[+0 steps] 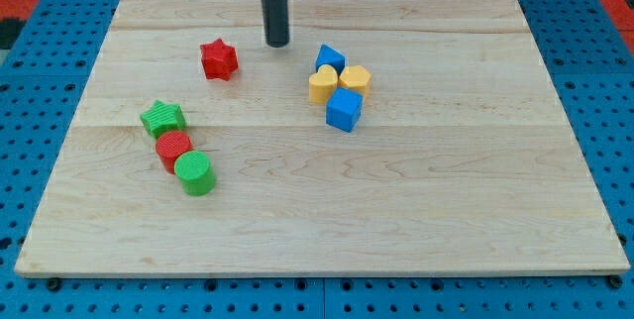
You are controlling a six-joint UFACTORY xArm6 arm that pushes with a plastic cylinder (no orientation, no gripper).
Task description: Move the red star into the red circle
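Red star to red circle: the push wants lining up from the far side first.
Red circle (172,148) serves as landmark, lying near the desk's (396,220) left part; nearest the view's bottom, the green cylinder (196,172) touches it on its lower right, and the green star (162,118) touches it just above. Farther up and right of the circle, well apart, sits the red star (219,59). Beyond that, my tip (276,44) rests just right of the star, not touching. No fingers exist on this rod, so nothing is held. I judge the tip should shift to the star's upper-right side, then push down-left, steering right of the green star. Blue and yellow blocks (340,86) cluster far right of the circle.
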